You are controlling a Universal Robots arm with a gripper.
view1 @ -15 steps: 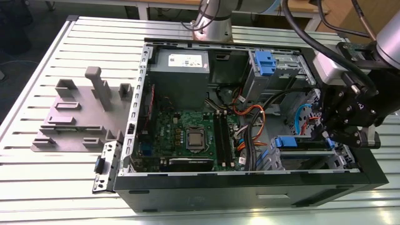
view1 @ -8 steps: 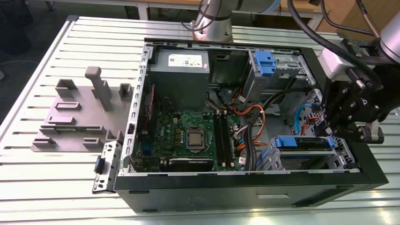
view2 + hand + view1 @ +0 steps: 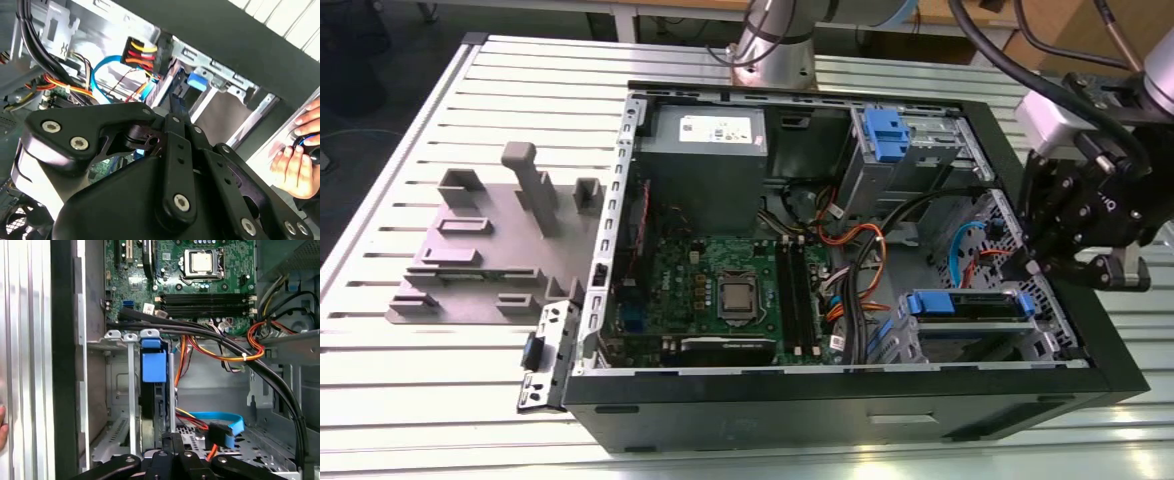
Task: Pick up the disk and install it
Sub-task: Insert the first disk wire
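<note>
The disk (image 3: 970,303) lies in the lower drive bay at the front corner of the open computer case (image 3: 854,400), on the exterior view's right; its blue carrier rail faces up. In the first wrist view the disk (image 3: 153,365) stands edge-on in the bay slot between metal rails. Its blue tab (image 3: 196,81) also appears in the second wrist view. My black gripper (image 3: 1058,266) hangs over the case's side wall, just beside the bay. Its fingers (image 3: 173,440) are shut together, their tips (image 3: 175,102) close to the disk's end, with nothing between them.
A blue bracket (image 3: 887,135) sits in the upper bay, beside the grey power-supply box (image 3: 704,135). Black, orange and blue cables (image 3: 235,352) cross between motherboard (image 3: 734,290) and bays. A grey fixture plate (image 3: 494,250) lies on the slatted table. A person's hand (image 3: 300,155) rests outside the case.
</note>
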